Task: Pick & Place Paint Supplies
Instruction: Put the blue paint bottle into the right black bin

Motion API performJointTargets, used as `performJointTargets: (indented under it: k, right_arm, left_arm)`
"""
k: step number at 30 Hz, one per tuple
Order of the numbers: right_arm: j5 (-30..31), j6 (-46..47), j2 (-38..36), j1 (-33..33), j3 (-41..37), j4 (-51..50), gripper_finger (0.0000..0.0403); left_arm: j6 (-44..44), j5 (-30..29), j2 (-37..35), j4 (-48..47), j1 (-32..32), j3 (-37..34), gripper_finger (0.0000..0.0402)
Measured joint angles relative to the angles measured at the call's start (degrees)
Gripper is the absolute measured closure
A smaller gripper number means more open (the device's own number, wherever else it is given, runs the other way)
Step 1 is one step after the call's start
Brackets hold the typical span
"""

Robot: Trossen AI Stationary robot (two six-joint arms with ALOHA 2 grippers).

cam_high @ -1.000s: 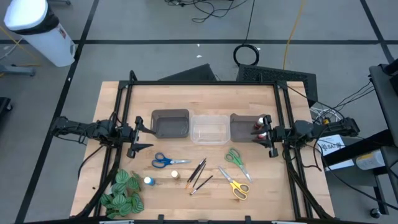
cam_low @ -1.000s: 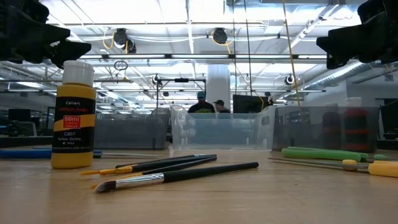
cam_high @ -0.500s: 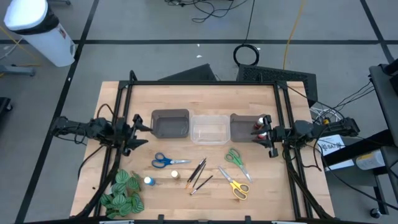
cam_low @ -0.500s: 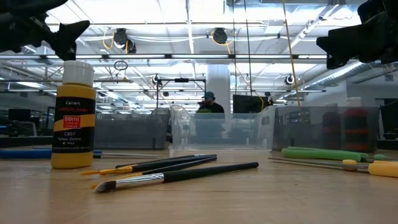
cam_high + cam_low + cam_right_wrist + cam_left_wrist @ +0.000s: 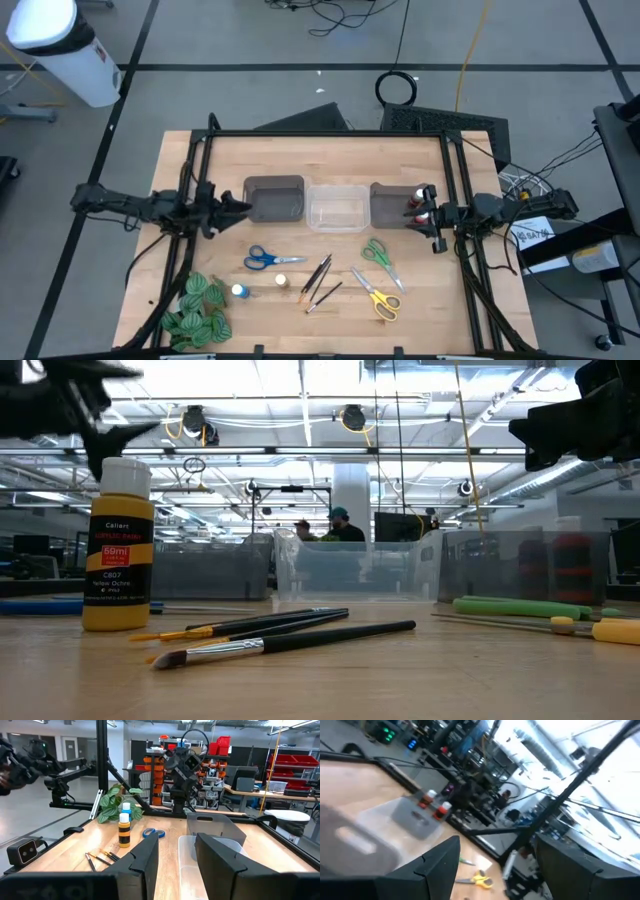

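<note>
My left gripper (image 5: 243, 208) hangs open above the table beside the left grey bin's (image 5: 274, 199) left end; its wrist view shows its fingers (image 5: 432, 870) set wide apart. My right gripper (image 5: 430, 217) waits open at the right grey bin's (image 5: 390, 208) right end, where two bottles (image 5: 415, 203) stand. Lying on the table are blue scissors (image 5: 262, 259), green scissors (image 5: 380, 257), yellow scissors (image 5: 378, 300) and several dark brushes (image 5: 318, 280). A blue bottle (image 5: 240, 291) and a yellow one (image 5: 118, 545) stand upright.
A clear bin (image 5: 337, 207) sits between the two grey ones. The green leafy bunch (image 5: 195, 310) lies at the near left corner. A black frame (image 5: 205, 150) borders the table. People show in the room beyond. Bare wood lies along the far edge.
My left gripper has rolled about its own axis and edged toward the left grey bin's end, staying open. My right arm and the things on the table have kept still.
</note>
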Motion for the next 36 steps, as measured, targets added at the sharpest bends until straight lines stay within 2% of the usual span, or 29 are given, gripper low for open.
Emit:
performJointTargets:
  k: [3,7,12,15,19,25,32,36]
  right_arm:
    - [0.00,0.01,0.00,0.00,0.00,0.00,0.0287]
    - [0.00,0.00,0.00,0.00,0.00,0.02,0.0287]
    - [0.00,0.01,0.00,0.00,0.00,0.02,0.0286]
    - [0.00,0.00,0.00,0.00,0.00,0.00,0.0286]
    - [0.00,0.00,0.00,0.00,0.00,0.02,0.0286]
    - [0.00,0.01,0.00,0.00,0.00,0.02,0.0286]
    - [0.00,0.00,0.00,0.00,0.00,0.02,0.0286]
    - [0.00,0.01,0.00,0.00,0.00,0.02,0.0286]
  left_arm:
    - [0.27,1.28,5.36,-7.48,-1.02,8.76,0.0133]
    - [-2.54,0.93,17.13,-27.73,-2.66,25.64,0.0133]
    - [-14.23,3.84,34.46,-55.05,-5.57,45.80,0.0133]
    - [-22.68,7.61,43.48,-64.71,-7.24,53.49,0.0133]
    - [-32.32,11.77,52.27,-68.43,-10.62,58.27,0.0133]
    - [-45.53,17.52,62.37,-69.27,-15.77,59.82,0.0133]
    - [-59.88,20.46,68.20,-71.87,-20.85,59.82,0.0133]
    - [-65.43,18.15,69.18,-73.65,-23.19,59.82,0.0133]
